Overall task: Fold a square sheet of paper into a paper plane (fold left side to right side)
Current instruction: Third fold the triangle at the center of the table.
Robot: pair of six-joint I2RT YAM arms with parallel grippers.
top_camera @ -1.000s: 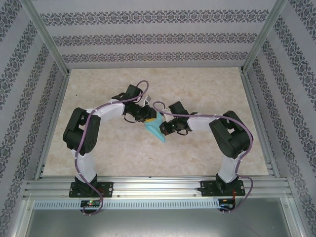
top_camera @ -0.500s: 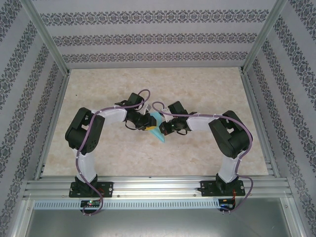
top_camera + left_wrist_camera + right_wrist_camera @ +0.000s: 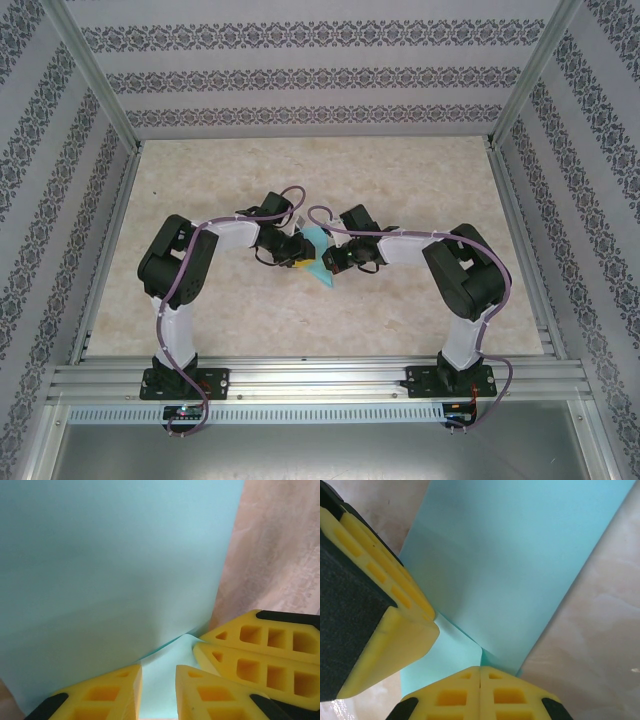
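**No legible text in view**

Nothing can be read anywhere in these views. The turquoise sheet of paper (image 3: 110, 565) is plain and unmarked, the yellow fingers (image 3: 395, 645) carry no lettering, and the patterned walls (image 3: 300, 75) show only ornament, no words or numbers.

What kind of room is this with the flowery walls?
Probably a robot test booth, not a real room: patterned panels in a metal frame box in a marble-look table, where two arms fold paper.
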